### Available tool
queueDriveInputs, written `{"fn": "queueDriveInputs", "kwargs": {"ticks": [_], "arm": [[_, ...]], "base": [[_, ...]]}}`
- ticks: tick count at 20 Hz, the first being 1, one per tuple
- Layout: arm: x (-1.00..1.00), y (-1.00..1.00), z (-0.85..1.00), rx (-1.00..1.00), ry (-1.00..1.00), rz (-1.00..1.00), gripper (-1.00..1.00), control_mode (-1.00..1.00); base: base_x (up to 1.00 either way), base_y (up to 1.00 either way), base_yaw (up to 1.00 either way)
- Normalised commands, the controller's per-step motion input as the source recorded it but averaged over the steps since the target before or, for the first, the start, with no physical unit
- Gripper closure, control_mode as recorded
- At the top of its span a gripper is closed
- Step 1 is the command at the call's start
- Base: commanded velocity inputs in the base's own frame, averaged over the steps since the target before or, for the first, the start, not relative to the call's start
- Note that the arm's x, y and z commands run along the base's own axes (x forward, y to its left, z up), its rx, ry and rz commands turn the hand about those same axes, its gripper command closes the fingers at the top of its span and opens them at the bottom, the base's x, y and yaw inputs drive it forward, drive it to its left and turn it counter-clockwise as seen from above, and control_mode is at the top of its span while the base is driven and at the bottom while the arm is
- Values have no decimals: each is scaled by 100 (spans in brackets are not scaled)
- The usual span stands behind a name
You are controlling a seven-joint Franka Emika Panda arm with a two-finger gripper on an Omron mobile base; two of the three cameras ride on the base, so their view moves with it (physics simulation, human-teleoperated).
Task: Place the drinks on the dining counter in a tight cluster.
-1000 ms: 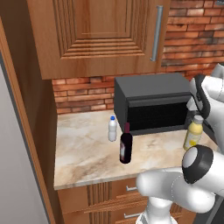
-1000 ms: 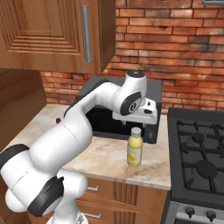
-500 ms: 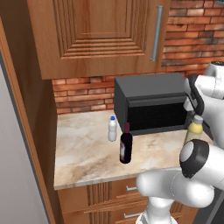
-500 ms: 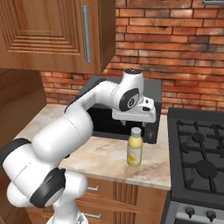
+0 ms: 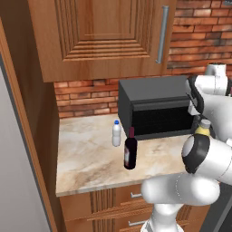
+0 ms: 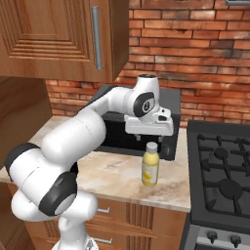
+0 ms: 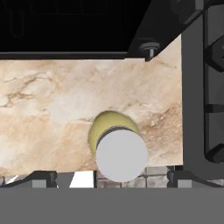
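Note:
The stubby yellow juice bottle point(image 6: 150, 168) with a pale cap stands near the counter's right end, in front of the microwave. My gripper point(image 6: 149, 134) hangs just above it, open. In the hand view the bottle's cap point(image 7: 121, 155) sits between the widely spread fingertips of the gripper point(image 7: 111, 176), untouched. The arm partly hides the juice bottle point(image 5: 202, 128) in the left base view. The dark wine bottle point(image 5: 130, 154) with a red neck and the small white bottle point(image 5: 117, 133) with a blue cap stand further left. The dining counter is out of view.
The bottles stand on a short marble counter point(image 5: 86, 154) under a wooden wall cabinet point(image 5: 99, 36). A black microwave point(image 5: 156, 108) fills the back right. A gas stove point(image 6: 219, 180) adjoins the counter on the right, and a tall wooden panel point(image 5: 27, 136) on the left.
The hand has shifted a little left and up, so it now stands right over the juice bottle. The bottles have not moved, and the jaws stay open.

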Motion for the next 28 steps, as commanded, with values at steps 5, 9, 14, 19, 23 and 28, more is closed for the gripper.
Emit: {"fn": "queueDriveInputs", "kwargs": {"ticks": [5, 9, 14, 19, 23, 28], "arm": [[0, -4, -17, 0, 0, 0, -100, -100], [0, -24, -10, 2, 0, 0, -100, -100], [0, -25, -1, 2, 0, 0, -100, -100], [0, -3, 0, 0, 0, -1, -100, -100], [0, 0, 0, 1, -2, -4, -100, -100], [0, 0, 0, 5, -3, -1, -100, -100]], "base": [[0, 0, 0], [0, 0, 0], [0, 0, 0], [0, 0, 0], [0, 0, 0], [0, 0, 0]]}}
